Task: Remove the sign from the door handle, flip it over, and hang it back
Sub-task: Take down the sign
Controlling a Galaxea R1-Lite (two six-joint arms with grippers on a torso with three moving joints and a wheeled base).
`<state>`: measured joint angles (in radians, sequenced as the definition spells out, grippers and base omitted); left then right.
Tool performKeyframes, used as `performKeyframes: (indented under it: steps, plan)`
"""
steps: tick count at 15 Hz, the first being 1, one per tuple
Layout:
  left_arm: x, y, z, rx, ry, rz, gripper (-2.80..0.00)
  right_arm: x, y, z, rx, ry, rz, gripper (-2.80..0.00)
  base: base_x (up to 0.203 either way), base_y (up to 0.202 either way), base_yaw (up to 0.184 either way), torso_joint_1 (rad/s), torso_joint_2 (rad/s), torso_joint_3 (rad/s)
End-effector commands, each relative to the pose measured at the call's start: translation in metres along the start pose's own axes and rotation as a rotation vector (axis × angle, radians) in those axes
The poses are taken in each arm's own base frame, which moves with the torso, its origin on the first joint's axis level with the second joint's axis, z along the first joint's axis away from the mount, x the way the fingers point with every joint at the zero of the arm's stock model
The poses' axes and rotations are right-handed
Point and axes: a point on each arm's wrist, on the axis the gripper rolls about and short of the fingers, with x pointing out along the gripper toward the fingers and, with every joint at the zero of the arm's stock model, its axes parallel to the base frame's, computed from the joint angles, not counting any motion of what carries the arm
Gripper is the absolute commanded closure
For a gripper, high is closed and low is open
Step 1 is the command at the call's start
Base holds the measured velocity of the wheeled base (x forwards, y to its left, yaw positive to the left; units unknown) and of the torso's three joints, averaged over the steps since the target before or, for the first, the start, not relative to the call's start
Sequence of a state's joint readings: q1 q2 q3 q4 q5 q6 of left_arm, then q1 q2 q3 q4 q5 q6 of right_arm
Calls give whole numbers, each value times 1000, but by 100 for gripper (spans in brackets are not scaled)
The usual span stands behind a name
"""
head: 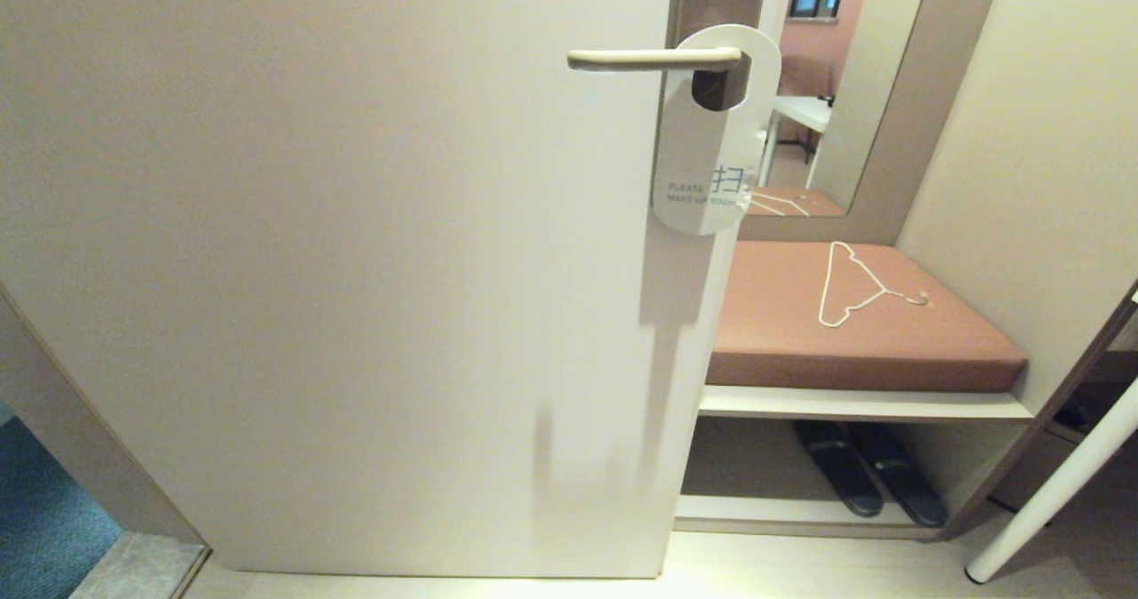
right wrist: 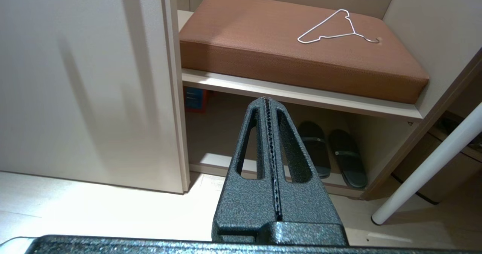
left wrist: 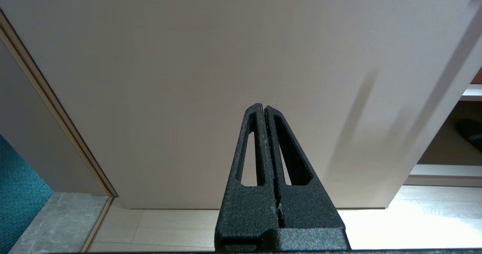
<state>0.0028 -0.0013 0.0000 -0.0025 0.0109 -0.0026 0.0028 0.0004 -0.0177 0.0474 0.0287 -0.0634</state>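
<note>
The left gripper (left wrist: 265,109) and right gripper (right wrist: 268,101) sit well above the floor, fingers pressed together and holding nothing. Above them, near the door's (head: 338,270) right edge, the sign (head: 711,150) hangs from the door handle (head: 653,59), its white "make up room" face outward. It looks like a thin, light, slightly bendy card, likely slick; its free lower edge seems the best place to pinch.

Sign (head: 707,150) is showing its white face with pale teal lettering. Door handle (head: 653,59) is reading beige-metallic against a cream door (head: 338,270). Cushion (head: 853,332) is showing terracotta brown, carrying a white wire hanger (head: 858,283). Slippers (head: 871,475) are appearing dark navy. Both pincers are showing textured black: left pincer (left wrist: 264,109), right pincer (right wrist: 268,101).
</note>
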Motion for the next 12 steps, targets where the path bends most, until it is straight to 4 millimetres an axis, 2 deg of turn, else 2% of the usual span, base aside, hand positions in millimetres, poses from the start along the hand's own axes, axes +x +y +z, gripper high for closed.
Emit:
performKeyframes:
  steps: [1, 12]
  plan:
    - [0, 0, 0, 0, 1, 0, 0, 0, 0, 0, -1, 0, 1, 0, 0, 0, 0, 0, 0, 0]
    - [0, 0, 0, 0, 1, 0, 0, 0, 0, 0, -4, -1, 1, 0, 0, 0, 0, 0, 0, 0]
